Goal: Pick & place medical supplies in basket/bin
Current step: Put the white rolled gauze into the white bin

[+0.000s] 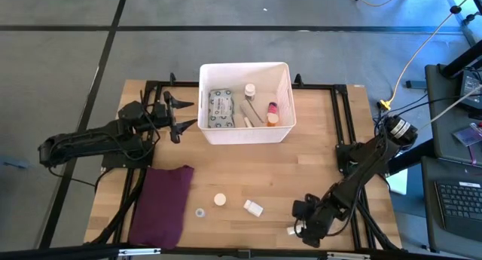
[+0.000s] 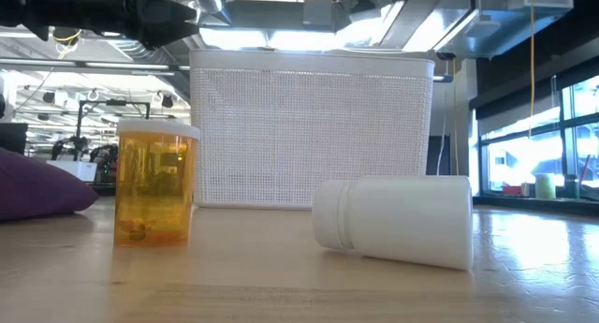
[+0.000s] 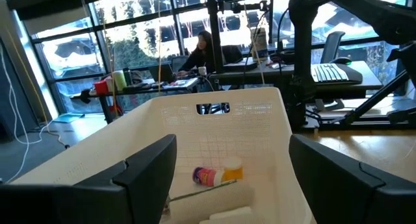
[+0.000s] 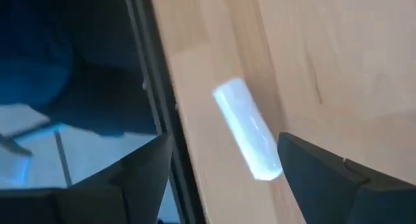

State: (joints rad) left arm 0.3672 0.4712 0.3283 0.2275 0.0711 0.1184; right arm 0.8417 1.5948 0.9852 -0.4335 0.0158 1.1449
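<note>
The white bin (image 1: 245, 102) stands at the table's far middle and holds a grey-green packet (image 1: 221, 108), a white bottle (image 1: 249, 90), a small red-labelled bottle and an orange bottle. My left gripper (image 1: 177, 117) hovers open and level just left of the bin, pointing at it (image 3: 232, 146). On the near table stand an amber bottle (image 2: 154, 183) and a small cap (image 1: 199, 212), and a white bottle (image 2: 393, 220) lies on its side. My right gripper (image 1: 296, 225) slants down, open, over a small white tube (image 4: 248, 128) that lies by the table's near right edge.
A maroon cloth (image 1: 162, 203) lies flat at the near left. Black frame rails (image 1: 343, 124) run along the table's sides. Bare wood shows between the bin and the loose bottles. A person sits at a desk in the room beyond.
</note>
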